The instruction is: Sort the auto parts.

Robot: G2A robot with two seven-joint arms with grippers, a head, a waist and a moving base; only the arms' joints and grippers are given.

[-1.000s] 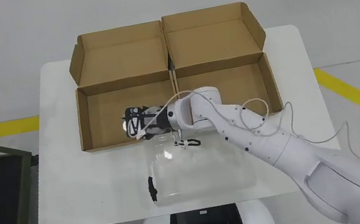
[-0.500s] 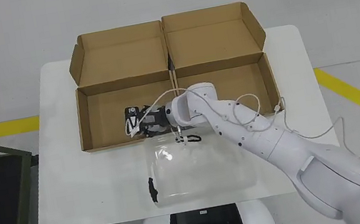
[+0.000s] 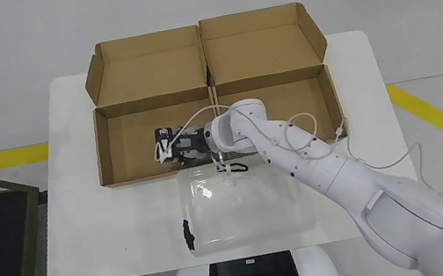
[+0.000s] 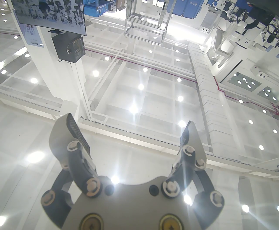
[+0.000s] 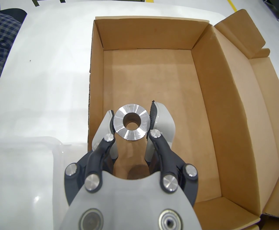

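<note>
A shiny metal ring (image 5: pixel 141 129) with a round hole through it is clamped between the fingers of my right gripper (image 5: pixel 132 116), which is shut on it. The gripper (image 3: pixel 165 144) hangs over the floor of the left cardboard box (image 3: pixel 102 150), near its front wall and right of its middle. Under the ring the box floor (image 5: pixel 152 71) is bare. My left gripper (image 4: pixel 129 122) points up at the ceiling, open with nothing between its fingers.
A second open cardboard box (image 3: pixel 336 104) adjoins the first on the right, both with lids folded back. A clear plastic container (image 3: pixel 252 208) sits in front of the boxes, with a small black part (image 3: pixel 187 233) at its left edge. White table (image 3: pixel 82 207) surrounds them.
My right gripper has carried the ring a little farther over the front wall into the left box. The ring stays clamped throughout.
</note>
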